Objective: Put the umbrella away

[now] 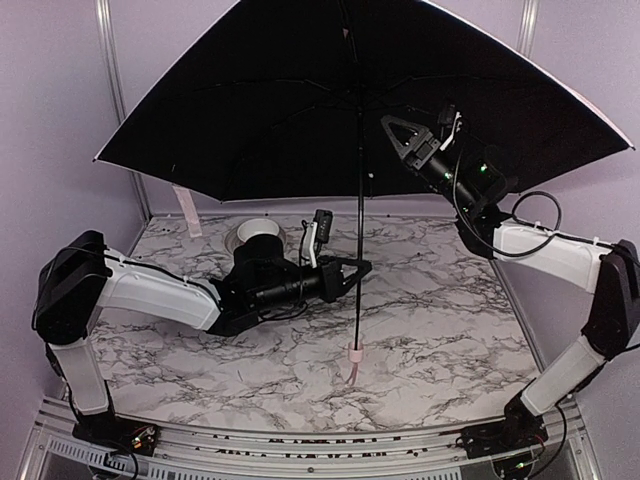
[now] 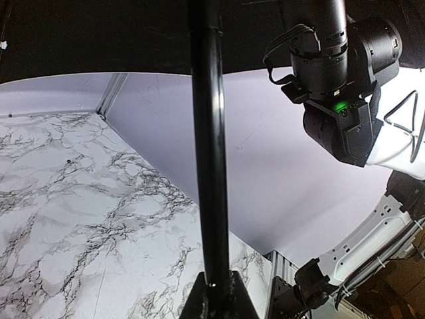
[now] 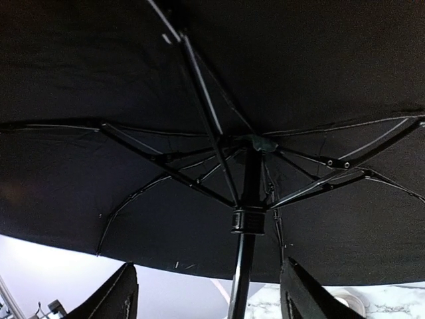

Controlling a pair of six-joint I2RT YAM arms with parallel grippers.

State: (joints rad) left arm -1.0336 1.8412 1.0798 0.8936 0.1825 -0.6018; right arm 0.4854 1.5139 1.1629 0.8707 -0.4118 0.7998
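The umbrella (image 1: 330,90) is standing fully open and upright over the marble table (image 1: 450,330), its pink handle knob (image 1: 356,353) pointing down near the surface. My left gripper (image 1: 360,268) is clamping the thin black shaft (image 1: 359,200) low down. My right gripper (image 1: 392,128) is hovering under the canopy (image 3: 99,80), just beside the shaft, its jaws spread and holding nothing.

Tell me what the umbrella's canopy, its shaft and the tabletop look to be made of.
Umbrella canopy: matte black fabric by the look, stretched taut over thin ribs.
Umbrella shaft: glossy black, a bright streak down it; painted metal or plastic, cannot tell.
Tabletop: white with grey marble veining, smooth; possibly printed laminate rather than stone.
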